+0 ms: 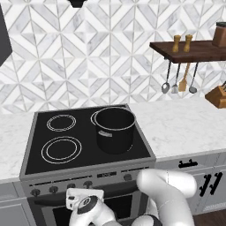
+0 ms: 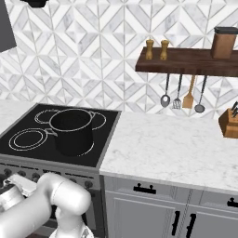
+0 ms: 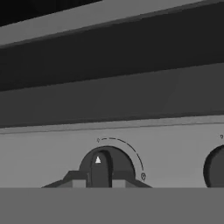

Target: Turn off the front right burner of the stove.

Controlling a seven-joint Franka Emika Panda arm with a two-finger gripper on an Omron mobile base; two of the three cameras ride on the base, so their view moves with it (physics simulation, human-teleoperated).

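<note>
the hand (image 3: 99, 183) sits straight in front of a stove (image 1: 88, 132) knob (image 3: 106, 168) — fingers flanking it, grip unclear.

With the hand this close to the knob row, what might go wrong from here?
1. The stove carries several look-alike knobs; the centred knob has a neighbour, so the pincer may be on the wrong burner's control.
2. A black pot sits on the right side; a mistaken knob likely leaves it heating.

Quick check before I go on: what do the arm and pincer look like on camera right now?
The arm has smooth, rounded white shells; near the wrist sits a dark round joint cap. No cables visible. In the hand view the pincer shows small dark grey finger tips with angular, sloped shapes.
</note>
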